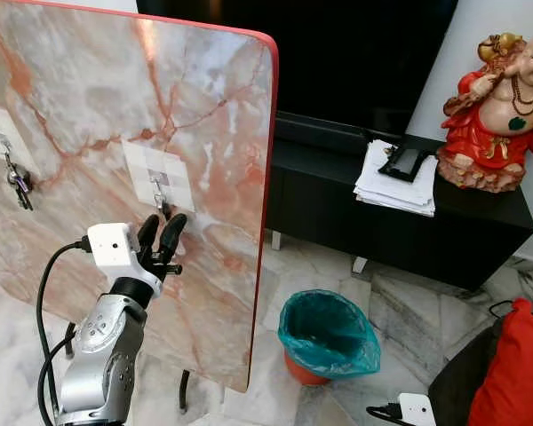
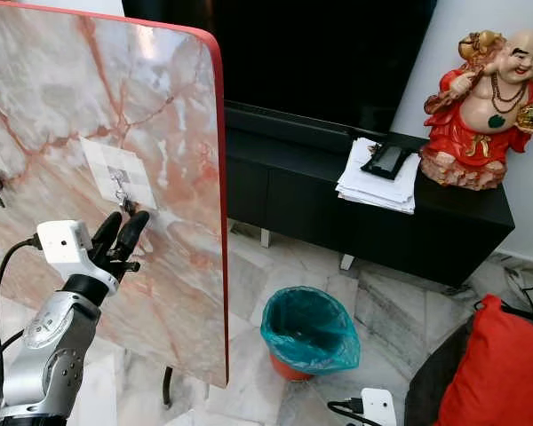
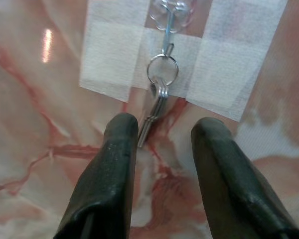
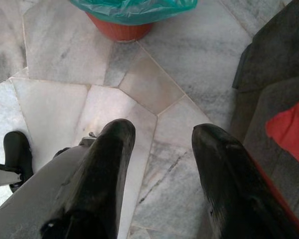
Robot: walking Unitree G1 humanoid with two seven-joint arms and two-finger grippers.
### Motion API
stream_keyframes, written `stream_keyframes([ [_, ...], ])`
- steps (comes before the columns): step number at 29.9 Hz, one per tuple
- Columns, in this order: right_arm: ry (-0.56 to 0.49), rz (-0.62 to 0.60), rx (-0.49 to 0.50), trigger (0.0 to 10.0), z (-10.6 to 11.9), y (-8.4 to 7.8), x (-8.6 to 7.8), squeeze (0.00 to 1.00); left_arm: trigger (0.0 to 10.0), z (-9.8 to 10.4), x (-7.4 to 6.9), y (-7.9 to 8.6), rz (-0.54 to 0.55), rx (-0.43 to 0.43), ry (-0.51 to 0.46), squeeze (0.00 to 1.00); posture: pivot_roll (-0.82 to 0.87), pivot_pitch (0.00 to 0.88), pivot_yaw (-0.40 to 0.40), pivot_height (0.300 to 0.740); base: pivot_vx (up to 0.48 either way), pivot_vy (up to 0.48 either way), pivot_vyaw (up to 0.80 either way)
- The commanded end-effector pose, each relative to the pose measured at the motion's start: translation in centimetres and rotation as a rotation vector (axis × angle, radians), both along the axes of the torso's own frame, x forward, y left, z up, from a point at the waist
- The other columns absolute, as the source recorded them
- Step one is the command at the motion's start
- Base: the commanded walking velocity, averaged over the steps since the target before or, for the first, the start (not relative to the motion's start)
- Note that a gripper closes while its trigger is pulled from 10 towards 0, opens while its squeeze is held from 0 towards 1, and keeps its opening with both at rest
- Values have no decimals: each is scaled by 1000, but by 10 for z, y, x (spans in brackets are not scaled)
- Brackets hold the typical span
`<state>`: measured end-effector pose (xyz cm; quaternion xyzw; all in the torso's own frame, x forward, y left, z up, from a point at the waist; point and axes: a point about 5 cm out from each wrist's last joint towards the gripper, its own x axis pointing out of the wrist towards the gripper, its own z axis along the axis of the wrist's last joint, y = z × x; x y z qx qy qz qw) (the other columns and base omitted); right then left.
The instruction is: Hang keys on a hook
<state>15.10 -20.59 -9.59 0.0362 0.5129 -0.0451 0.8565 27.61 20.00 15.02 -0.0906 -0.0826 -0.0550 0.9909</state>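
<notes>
Left claw (image 3: 162, 134) spread apart, empty, just below keys (image 3: 157, 97) hanging on hook (image 3: 168, 30); right claw (image 4: 162, 134) apart

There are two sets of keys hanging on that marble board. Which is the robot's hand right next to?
The keys on the middle taped hook, just above the left gripper. The other keys hang far toward the board's left edge.

A pink marble board (image 1: 89, 106) carries taped hooks (image 1: 158, 188), each holding keys (image 3: 157, 102).
</notes>
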Motion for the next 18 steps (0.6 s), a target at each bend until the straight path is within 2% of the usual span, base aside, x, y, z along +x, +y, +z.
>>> stream_keyframes([
  [1, -5, -7, -8, 10000, 1, -4, 0, 0, 10000, -1, -6, 7, 25, 8, 3, 1000, 48, 0, -88, 740, 0, 0, 0],
  [7, -4, -7, -7, 10000, 1, -4, 0, 0, 10000, -17, -23, 17, 34, 45, 75, 1000, 52, 0, -85, 740, 0, 0, 0],
  [9, -4, -9, -6, 10000, 1, -3, 0, 0, 10000, -33, -31, 24, 51, 74, 139, 1000, 54, 0, -83, 740, 0, 0, 0],
  [11, -4, -10, -6, 10000, 1, -3, 0, 0, 10000, -56, -37, 32, 72, 119, 244, 1000, 57, 0, -83, 740, 0, 0, 0],
  [12, -3, -9, -6, 10000, 1, -3, 0, 0, 10000, -64, -39, 37, 96, 140, 270, 667, 57, 0, -83, 740, 0, 0, 0],
  [13, -3, -9, -6, 10000, 1, -3, 0, 0, 10000, -67, -40, 40, 112, 153, 280, 667, 57, 0, -83, 740, 0, 0, 0],
  [14, -3, -9, -5, 10000, 1, -2, 0, 0, 10000, -89, -46, 51, 179, 160, 355, 0, 61, 0, -85, 740, 0, 0, 0],
  [15, -3, -9, -5, 10000, 1, -2, 0, 0, 10000, -89, -46, 51, 179, 160, 355, 0, 61, 0, -85, 740, 0, 0, 0],
  [16, -4, -10, -4, 10000, 1, -2, 1, 0, 10000, -115, -55, 63, 261, 171, 462, 0, 57, 0, -85, 740, 0, 0, 0],
  [18, -5, -12, -4, 10000, 1, -2, 1, 0, 10000, -134, -63, 70, 302, 187, 552, 0, 54, 0, -84, 740, 0, 0, 0],
])
